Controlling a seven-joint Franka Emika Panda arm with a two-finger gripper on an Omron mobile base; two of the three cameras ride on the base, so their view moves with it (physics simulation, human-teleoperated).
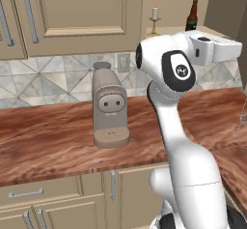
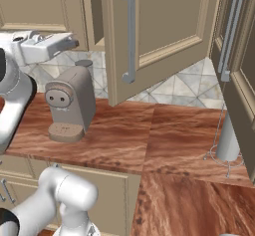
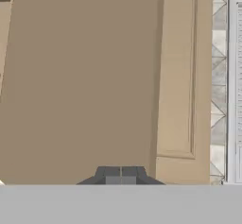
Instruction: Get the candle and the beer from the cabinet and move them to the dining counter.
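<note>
1. Up on the open cabinet (image 1: 183, 29) shelf, the candle (image 1: 155, 19) and the beer (image 1: 192, 16) stand near each other, the bottle to the right.
2. Its door (image 2: 154, 31) stands swung open over the counter.
3. The gripper (image 3: 121, 175) faces that door panel, fingertips pressed together, holding nothing.
4. A coffee machine (image 1: 109, 106) sits on the wood counter (image 1: 53, 141) below.

no readable text, beer (image 1: 192, 15) label too small to read

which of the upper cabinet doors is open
The beige raised-panel door with the long metal bar handle, swung out over the wood counter; the neighbouring doors sit flush and shut.
</note>
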